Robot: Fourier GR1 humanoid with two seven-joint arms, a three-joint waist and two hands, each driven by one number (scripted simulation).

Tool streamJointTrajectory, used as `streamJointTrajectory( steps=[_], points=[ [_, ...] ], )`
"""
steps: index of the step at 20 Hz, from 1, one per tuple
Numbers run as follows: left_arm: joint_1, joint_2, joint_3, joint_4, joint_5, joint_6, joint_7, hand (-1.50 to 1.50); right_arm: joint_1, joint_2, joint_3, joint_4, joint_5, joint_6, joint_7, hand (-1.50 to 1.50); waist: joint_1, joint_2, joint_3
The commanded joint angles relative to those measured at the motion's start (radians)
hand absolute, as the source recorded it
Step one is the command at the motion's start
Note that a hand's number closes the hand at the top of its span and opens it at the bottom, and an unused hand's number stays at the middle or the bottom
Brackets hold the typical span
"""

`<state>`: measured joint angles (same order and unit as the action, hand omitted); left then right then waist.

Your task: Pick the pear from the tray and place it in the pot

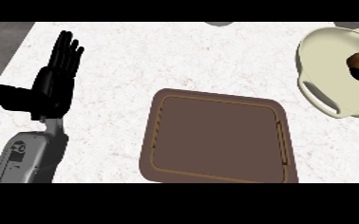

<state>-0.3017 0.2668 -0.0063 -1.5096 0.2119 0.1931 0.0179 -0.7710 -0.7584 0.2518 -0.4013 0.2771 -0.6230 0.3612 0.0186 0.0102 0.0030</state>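
Apparently the pear (pixel 354 65) is already sitting inside the pot (pixel 321 52) at the right edge of the frame, showing only as a small brown shape that the frame is cutting off. The brown tray (pixel 216 137), a flat rounded rectangle with a thin raised line inside its rim, is lying bare at lower centre. The left hand (pixel 57 78) is resting at the left, fingers straight and pointing up, holding nothing; the right hand is showing only as a black bit at the right edge. Risk looks slight: a returning arm could be nudging the smooth cream pot across the pale speckled surface (pixel 175 52), since glossy, rounded walls would likely be sliding easily.
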Motion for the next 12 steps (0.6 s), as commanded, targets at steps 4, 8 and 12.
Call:
streamJointTrajectory(
  steps=[4, 8, 12],
  points=[
    [0.009, -0.017, -0.007, -0.008, -0.010, -0.014, -0.003, 0.00, 0.000, 0.055, -0.115, 0.078, -0.082, 0.077, -0.268, -1.50, 0.006, -0.002, -0.001],
    [-0.005, -0.011, 0.003, -0.016, -0.008, -0.016, 0.011, 0.00, -0.032, 0.056, -0.177, 0.078, -0.110, 0.002, -0.397, -1.50, 0.014, 0.000, 0.000],
    [0.016, -0.022, 0.010, -0.015, -0.023, 0.000, -0.017, 0.00, -0.015, 0.018, -0.321, 0.032, -0.247, 0.032, -0.497, -1.50, -0.001, -0.003, 0.000]
  ],
)
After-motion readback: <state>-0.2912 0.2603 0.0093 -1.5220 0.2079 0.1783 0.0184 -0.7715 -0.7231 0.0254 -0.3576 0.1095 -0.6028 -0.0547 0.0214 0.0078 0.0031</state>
